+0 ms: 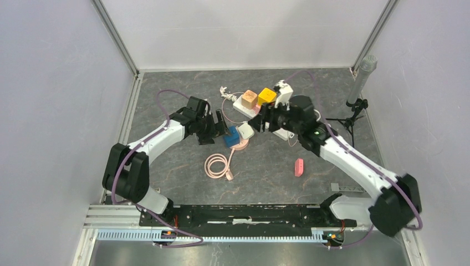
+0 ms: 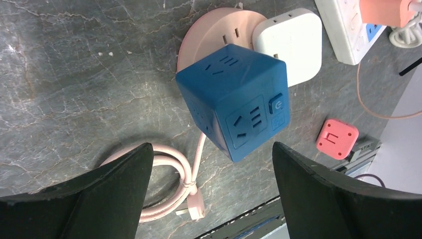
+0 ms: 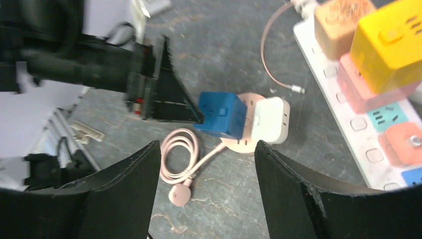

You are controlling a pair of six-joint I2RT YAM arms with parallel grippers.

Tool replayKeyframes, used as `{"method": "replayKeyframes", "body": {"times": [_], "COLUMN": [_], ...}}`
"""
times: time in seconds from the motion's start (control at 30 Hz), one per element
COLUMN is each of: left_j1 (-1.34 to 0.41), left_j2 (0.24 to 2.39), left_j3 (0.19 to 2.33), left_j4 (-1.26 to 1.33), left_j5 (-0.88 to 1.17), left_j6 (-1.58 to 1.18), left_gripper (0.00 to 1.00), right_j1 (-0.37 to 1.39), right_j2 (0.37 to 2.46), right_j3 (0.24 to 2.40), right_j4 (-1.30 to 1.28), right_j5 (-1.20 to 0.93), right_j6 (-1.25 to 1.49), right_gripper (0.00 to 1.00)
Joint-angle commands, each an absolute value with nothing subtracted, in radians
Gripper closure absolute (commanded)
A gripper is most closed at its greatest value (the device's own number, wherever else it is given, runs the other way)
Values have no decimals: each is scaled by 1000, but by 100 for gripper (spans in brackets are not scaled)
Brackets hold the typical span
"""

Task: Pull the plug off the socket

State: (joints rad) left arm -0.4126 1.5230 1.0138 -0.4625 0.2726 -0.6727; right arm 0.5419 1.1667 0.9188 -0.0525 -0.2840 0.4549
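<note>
A blue cube plug [image 1: 231,137] and a white square adapter [image 1: 245,132] sit plugged side by side on a round pink socket [image 1: 239,146], whose pink cable [image 1: 219,165] lies coiled in front. My left gripper [image 1: 220,125] is open just left of the blue cube. In the left wrist view the cube [image 2: 234,99] lies ahead, between the spread fingers of the gripper [image 2: 211,149], beside the white adapter [image 2: 291,42]. My right gripper [image 1: 260,119] is open and empty, above and right of the socket. The right wrist view shows the left gripper, the cube [image 3: 221,114] and the adapter [image 3: 270,119].
A white power strip [image 1: 265,113] behind the socket holds an orange cube [image 1: 250,98], a yellow cube [image 1: 266,96] and other plugs. A small pink adapter [image 1: 299,167] lies on the table at front right. A microphone on a stand [image 1: 360,83] is at the back right.
</note>
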Motion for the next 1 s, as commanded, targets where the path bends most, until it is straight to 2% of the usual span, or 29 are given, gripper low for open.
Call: {"method": "replayKeyframes", "body": {"times": [0.0, 0.2, 0.27, 0.53, 0.83, 0.97], "left_j1": [-414, -417, -416, -417, -417, -416], "left_j2": [1535, 1553, 1565, 1582, 1583, 1588], "left_j3": [1020, 1008, 1005, 994, 989, 992], "left_j4": [-377, -387, -391, -425, -440, -449], "left_j5": [295, 246, 245, 197, 174, 167], "left_j6": [-750, -778, -775, -745, -731, -721], "left_gripper": [6, 10, 14, 23, 28, 30], "right_j1": [602, 651, 656, 658, 657, 656], "right_j2": [1321, 1520, 1576, 1693, 1815, 1799], "right_j3": [992, 1044, 1070, 1134, 1227, 1197], "right_j4": [-170, -159, -166, -156, -161, -126], "right_j5": [-23, 3, 3, 27, -106, -141], "right_j6": [452, 431, 437, 428, 430, 435], "right_gripper": [26, 26, 26, 26, 26, 30]}}
